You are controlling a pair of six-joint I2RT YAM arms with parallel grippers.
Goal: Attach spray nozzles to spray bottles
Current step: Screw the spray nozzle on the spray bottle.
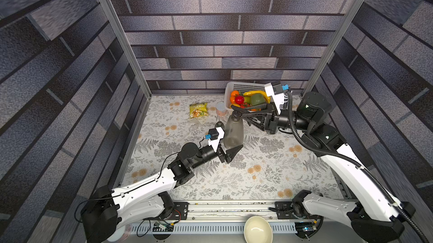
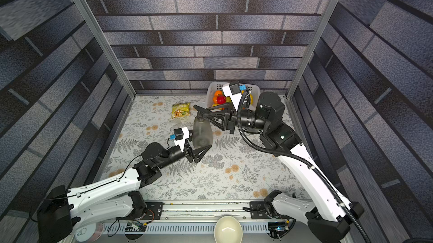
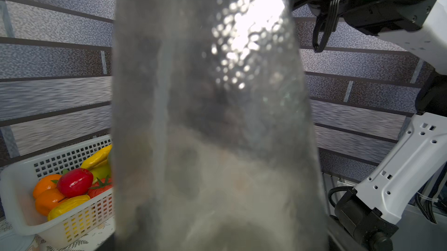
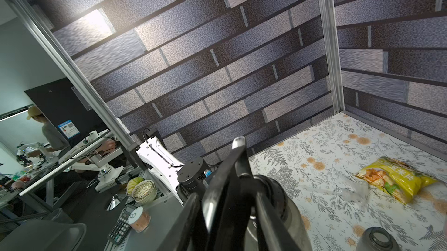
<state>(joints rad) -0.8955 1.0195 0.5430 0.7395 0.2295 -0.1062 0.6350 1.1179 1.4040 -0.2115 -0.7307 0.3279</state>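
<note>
Top views overlook the table (image 1: 269, 178); left wrist crowds the bottle (image 3: 217, 116)

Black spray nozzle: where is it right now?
In both top views the black spray nozzle sits atop the grey bottle neck mid-table, between the fingers of the right gripper, near the fruit basket.

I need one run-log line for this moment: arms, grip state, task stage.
left gripper: holds spray bottle low, upright | right gripper: closing on black nozzle atop its neck | second bottle: uncapped, beside
</note>
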